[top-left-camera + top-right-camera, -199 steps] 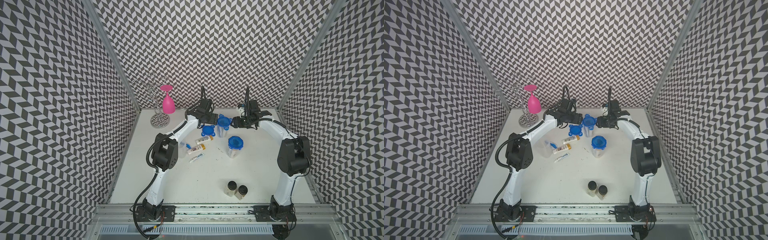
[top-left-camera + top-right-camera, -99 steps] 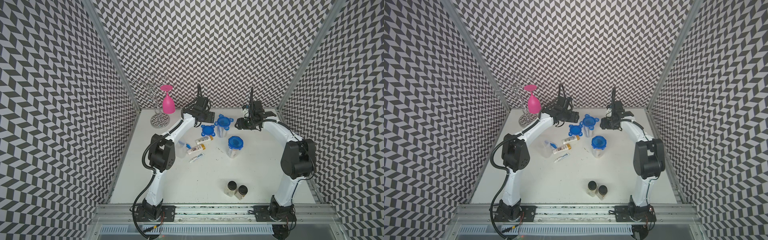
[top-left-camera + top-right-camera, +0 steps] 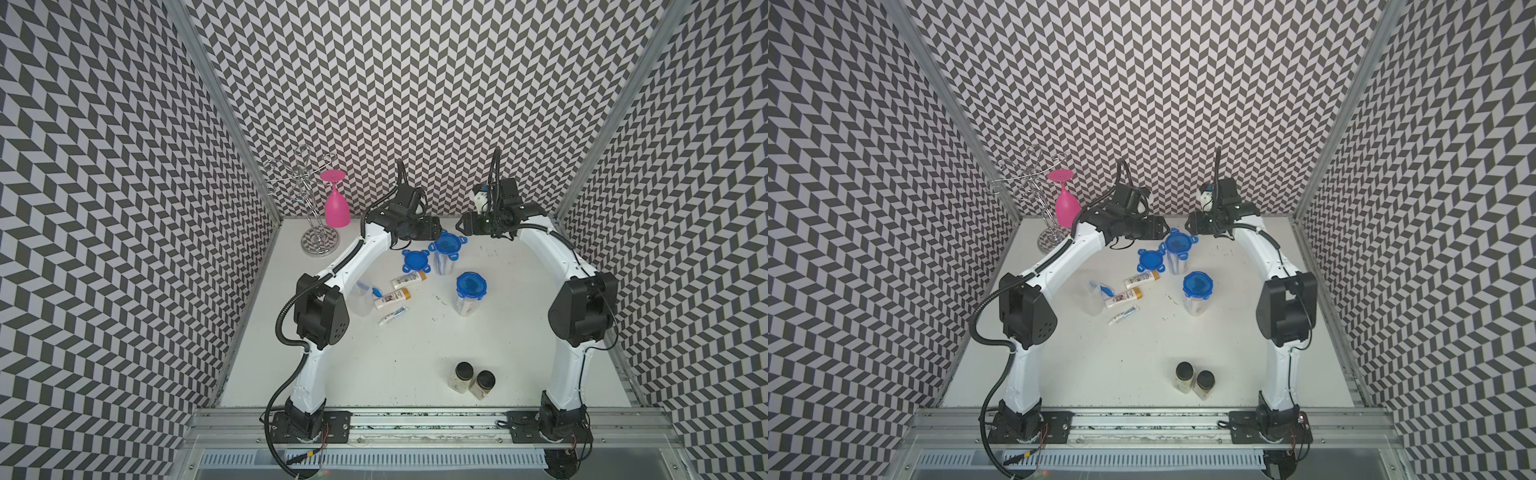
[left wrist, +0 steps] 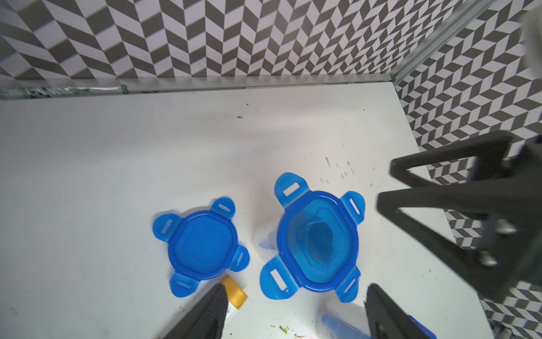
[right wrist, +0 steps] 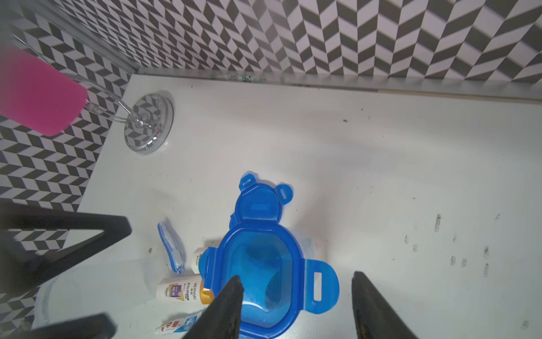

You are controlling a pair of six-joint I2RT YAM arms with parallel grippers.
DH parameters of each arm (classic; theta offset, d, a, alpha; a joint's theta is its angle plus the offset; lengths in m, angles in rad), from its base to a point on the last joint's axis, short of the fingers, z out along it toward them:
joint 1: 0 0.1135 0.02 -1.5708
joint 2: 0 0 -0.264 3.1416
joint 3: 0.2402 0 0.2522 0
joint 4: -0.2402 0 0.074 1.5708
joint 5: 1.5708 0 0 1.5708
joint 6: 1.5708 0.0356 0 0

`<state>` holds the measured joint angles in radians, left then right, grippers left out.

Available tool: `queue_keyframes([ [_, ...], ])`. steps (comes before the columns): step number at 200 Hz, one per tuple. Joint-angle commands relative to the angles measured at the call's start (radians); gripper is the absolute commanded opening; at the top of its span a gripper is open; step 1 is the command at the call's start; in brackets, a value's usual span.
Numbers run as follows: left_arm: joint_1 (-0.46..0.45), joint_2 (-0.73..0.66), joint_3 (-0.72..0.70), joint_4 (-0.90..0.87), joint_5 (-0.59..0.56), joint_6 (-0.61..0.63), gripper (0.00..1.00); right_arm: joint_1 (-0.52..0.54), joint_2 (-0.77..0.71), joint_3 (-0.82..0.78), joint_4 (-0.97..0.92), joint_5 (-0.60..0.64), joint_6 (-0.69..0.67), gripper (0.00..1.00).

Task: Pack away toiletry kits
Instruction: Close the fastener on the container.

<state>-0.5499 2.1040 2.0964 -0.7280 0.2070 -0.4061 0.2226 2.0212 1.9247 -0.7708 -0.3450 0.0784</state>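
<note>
Hands: left hand point(image 4: 295, 286) and right hand point(image 5: 296, 276) both spread apart, empty, touching nothing, hovering either side of rear tub point(image 3: 446, 253), probably placed to press its splayed lid tabs down. Spare lid point(image 3: 415, 261) flat on worktop point(image 3: 415, 353) beside it. Nearer: sealed tub point(image 3: 471, 293); open tub point(image 3: 360, 299), toothbrush point(image 3: 376, 291) at rim, two bottles point(image 3: 409, 279), toothpaste tube point(image 3: 392, 316) loose alongside, not yet packed

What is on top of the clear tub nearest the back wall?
A blue four-tab lid sits on the tub, its tabs splayed outward, not clipped down. Through the lid only a darker blue shape shows. What else the tub holds is covered.
</note>
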Motion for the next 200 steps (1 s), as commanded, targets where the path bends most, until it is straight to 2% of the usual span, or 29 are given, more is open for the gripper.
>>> queue_keyframes([
  [1,-0.014,0.032,0.015,-0.019,0.015,-0.042,0.75,0.008,0.022,-0.017,-0.011,-0.022,-0.014,0.58],
  [67,-0.030,0.090,0.032,-0.033,-0.013,-0.053,0.68,0.023,0.044,-0.032,0.002,-0.015,-0.022,0.58],
  [130,-0.039,0.139,0.067,-0.037,0.009,-0.059,0.59,0.028,0.059,-0.038,-0.004,-0.012,-0.033,0.57],
  [200,-0.045,0.165,0.077,-0.053,-0.011,-0.059,0.59,0.029,0.071,-0.061,-0.008,-0.008,-0.046,0.57],
])
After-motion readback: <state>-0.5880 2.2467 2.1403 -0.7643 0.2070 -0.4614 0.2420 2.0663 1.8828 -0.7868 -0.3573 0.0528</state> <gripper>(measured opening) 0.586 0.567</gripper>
